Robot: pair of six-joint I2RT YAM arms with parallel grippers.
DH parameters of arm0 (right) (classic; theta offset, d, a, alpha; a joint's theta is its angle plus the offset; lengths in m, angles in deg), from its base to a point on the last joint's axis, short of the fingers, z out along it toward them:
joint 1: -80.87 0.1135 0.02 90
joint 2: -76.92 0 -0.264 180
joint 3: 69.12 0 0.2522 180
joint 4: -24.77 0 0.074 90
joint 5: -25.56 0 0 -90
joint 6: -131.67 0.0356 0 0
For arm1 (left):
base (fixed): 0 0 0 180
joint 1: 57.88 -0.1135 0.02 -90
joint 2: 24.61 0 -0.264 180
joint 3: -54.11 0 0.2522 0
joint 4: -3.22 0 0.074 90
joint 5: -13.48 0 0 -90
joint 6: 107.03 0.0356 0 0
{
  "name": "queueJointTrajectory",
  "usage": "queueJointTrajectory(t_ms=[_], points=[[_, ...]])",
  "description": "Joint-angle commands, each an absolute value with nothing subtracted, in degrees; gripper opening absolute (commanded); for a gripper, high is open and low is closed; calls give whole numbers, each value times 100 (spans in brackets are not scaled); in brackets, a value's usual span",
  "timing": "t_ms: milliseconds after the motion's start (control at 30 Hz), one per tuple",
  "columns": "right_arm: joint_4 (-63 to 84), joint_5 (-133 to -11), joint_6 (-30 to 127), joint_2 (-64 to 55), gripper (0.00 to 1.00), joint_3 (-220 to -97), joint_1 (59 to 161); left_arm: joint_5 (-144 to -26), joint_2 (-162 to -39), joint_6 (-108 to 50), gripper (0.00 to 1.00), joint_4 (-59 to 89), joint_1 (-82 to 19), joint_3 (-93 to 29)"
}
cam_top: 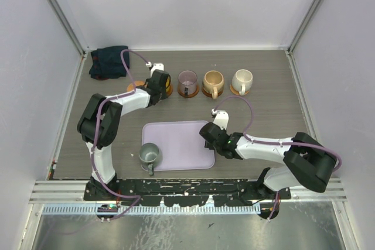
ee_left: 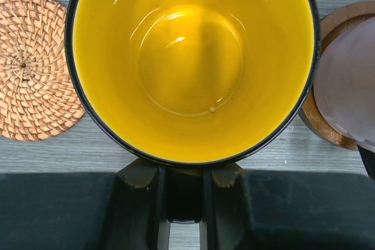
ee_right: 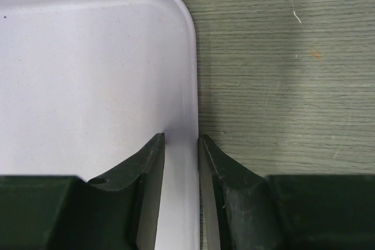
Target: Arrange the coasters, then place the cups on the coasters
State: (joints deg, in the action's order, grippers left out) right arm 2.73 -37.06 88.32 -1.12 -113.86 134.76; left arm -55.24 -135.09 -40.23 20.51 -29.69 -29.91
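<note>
My left gripper (ee_left: 186, 174) is shut on the handle of the yellow-orange cup (ee_left: 190, 62), whose bowl fills the left wrist view. From above, this gripper (cam_top: 160, 83) and cup (cam_top: 168, 88) are at the left end of the back row. A woven tan coaster (ee_left: 32, 68) lies bare just left of the cup. On the right, the purplish cup (cam_top: 187, 80) stands on a brown coaster (ee_left: 319, 124). The tan cup (cam_top: 212, 80) and cream cup (cam_top: 242, 79) stand on coasters further right. The grey-green cup (cam_top: 149, 154) sits on the tray's near left corner. What lies under the yellow cup is a coaster.
My right gripper (ee_right: 181, 144) straddles the right rim of the lilac tray (ee_right: 88, 57), near its far right corner, jaws part open. In the top view the tray (cam_top: 181, 139) lies mid-table. A dark folded cloth (cam_top: 108, 62) sits at the back left corner.
</note>
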Motion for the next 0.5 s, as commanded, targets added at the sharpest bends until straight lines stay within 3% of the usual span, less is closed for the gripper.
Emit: queueJointTrajectory(t_ms=[0,467], points=[[-171,-4066,8953,-249,36,-11238,13523,-5417,-13328,-4108,0,1895,-2936,-2996],[-157,-4031,8950,-341,36,-11298,13545,-5454,-13121,-4109,0,1950,-2901,-2869]])
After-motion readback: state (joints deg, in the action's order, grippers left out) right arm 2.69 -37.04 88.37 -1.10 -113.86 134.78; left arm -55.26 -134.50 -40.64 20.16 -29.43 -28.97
